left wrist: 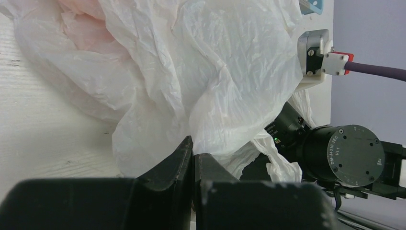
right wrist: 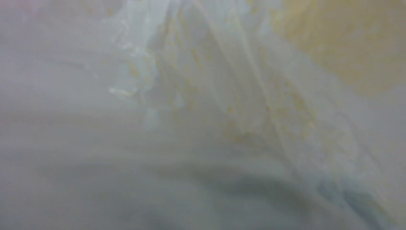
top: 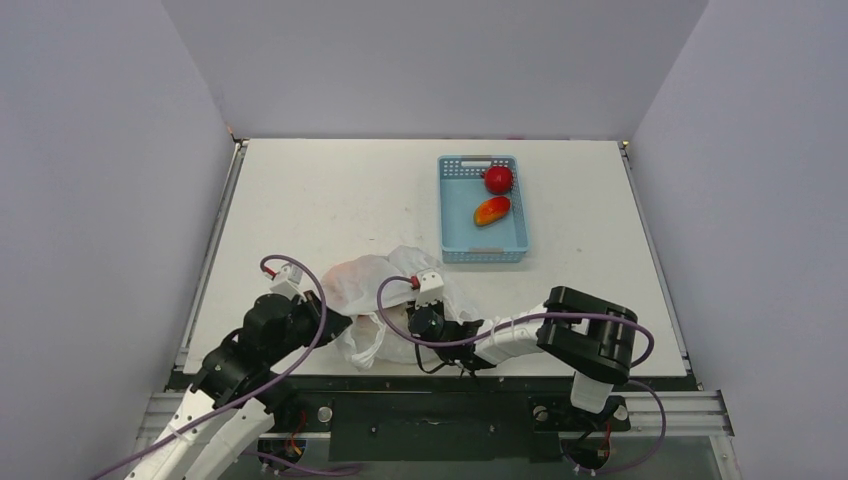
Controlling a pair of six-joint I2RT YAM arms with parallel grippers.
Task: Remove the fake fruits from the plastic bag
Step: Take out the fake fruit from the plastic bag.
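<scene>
The plastic bag (top: 375, 280) lies crumpled at the table's near edge, between my two arms. My left gripper (top: 338, 325) is at its left side. In the left wrist view its jaws (left wrist: 194, 152) are shut on a fold of the bag (left wrist: 201, 62). My right gripper (top: 412, 325) reaches into the bag from the right, and its fingers are hidden by plastic. The right wrist view shows only blurred white film (right wrist: 215, 96) with yellow-orange marks. No fake fruit shows clearly; a faint pink tint (left wrist: 91, 28) shows through the bag.
A light blue basket (top: 483, 250) stands at the back right, holding a round red apple (top: 498, 179) and a red-orange mango (top: 491, 211). My right arm's wrist motor (left wrist: 354, 155) sits close behind the bag in the left wrist view. Grey walls enclose the table.
</scene>
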